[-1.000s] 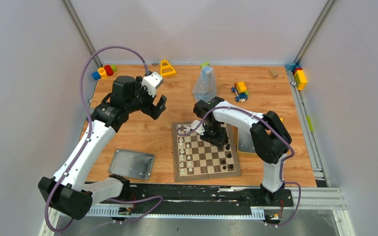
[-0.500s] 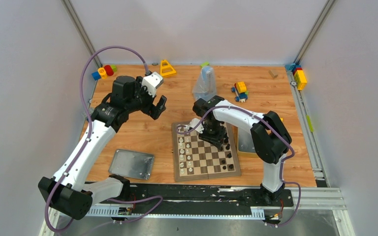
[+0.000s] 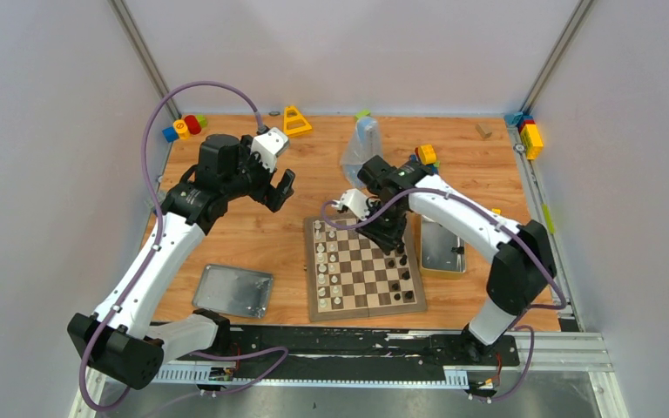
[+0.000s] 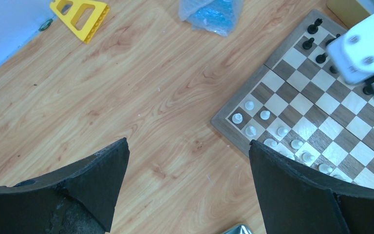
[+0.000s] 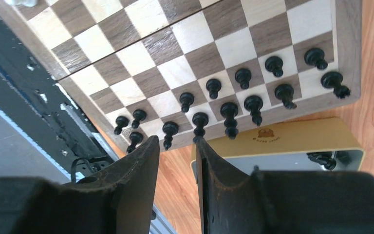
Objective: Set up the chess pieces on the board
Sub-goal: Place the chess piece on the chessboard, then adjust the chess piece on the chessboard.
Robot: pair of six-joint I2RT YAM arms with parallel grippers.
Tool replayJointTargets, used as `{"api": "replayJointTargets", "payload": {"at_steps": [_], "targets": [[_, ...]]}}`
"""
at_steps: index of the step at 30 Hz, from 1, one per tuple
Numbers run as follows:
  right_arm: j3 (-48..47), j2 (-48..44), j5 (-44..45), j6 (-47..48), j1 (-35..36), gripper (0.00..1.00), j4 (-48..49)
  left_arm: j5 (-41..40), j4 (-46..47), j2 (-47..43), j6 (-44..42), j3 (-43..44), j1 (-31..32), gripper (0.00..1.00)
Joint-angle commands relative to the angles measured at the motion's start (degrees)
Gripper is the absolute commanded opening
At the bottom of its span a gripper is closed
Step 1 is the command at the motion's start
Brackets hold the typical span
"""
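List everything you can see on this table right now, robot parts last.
square wooden chessboard: one, brown and cream, centre
tiny black chess pieces: about fourteen, board's right rows
tiny cream chess pieces: several, board's left rows
rectangular metal tin: one, gold and silver, right of board, one black piece inside
flat silver metal lid: one, left of board
crumpled clear plastic bag: one, bluish, behind board
yellow triangular toy frame: one, far edge
colourful toy blocks: three clusters, along far edge
left claw: open, raised left of board
right claw: narrowly open, empty, over black pieces
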State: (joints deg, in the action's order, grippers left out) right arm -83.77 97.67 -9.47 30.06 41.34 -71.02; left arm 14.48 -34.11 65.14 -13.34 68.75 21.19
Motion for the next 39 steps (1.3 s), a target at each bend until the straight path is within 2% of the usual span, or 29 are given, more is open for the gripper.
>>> {"api": "replayJointTargets", "payload": {"at_steps": [1,12,23,39], "targets": [[3.3,-7.9,-5.7,-1.2,-2.6,0.34,0.5,0.6,0.5,-1.3,-1.5,1.9,-0.4,1.00],[15.6,-20.3,-12.3,-1.4,-14.7,0.34,4.6,3.8,0.4,-1.4,-2.5,1.1,-0.4,1.00],[24.6,-19.1,-17.4,-2.4,-14.8,0.34,10.9,5.2,0.7,-1.2,-2.9,0.3,-0.4,1.00],[28.1,-14.1,-16.0,-3.0,-13.9,0.30,16.5,5.2,1.0,-0.9,-3.3,-0.3,-0.4,1.00]]}}
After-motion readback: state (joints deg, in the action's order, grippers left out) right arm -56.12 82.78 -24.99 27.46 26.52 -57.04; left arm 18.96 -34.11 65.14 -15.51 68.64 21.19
